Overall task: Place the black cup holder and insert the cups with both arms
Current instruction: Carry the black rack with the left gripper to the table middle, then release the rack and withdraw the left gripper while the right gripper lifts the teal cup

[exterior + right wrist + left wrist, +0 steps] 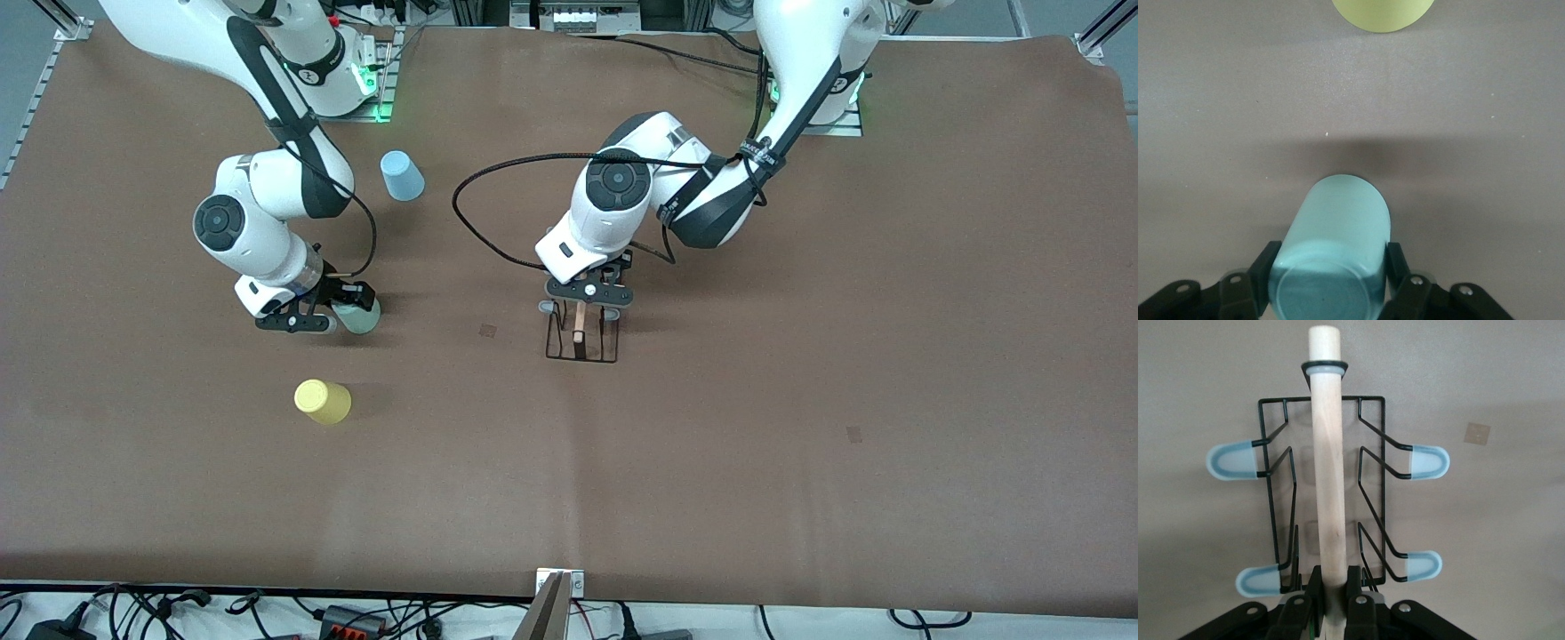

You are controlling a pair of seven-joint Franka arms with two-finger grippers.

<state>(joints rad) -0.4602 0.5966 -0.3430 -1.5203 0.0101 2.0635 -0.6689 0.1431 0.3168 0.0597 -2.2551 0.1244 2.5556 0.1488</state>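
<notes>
**With both hands loaded, a slip or a tip is the worry**

While the left hand [589, 307] pinches the wooden rod [1327, 463] of the black cup holder [582, 336], the rack stands on the desk [800, 400] near its middle, base down as far as the front view shows. That grip sits at one end of the rod, not its middle, so if the rack is raised or shifted from here it could swing or twist between the fingers [1313, 583] and land askew.

Toward the right arm's end of the desk, the right hand [342, 311] is pressed onto the mint green cup [1331, 257], its fingers on either side of the smooth tapered wall. Such a wall may slide out of a light squeeze, most of all if the cup is turned to meet a prong.

Six prongs with pale tips [1235, 461] stick out from a thin wire frame. A cup pushed on off-centre could tip or drag the rack unless the left hand steadies it.

Nearer the front camera than the mint one stands the yellow cup [323, 401]; the light blue cup [402, 175] stands farther. Both stand close to the right arm's path and could be knocked over.
</notes>
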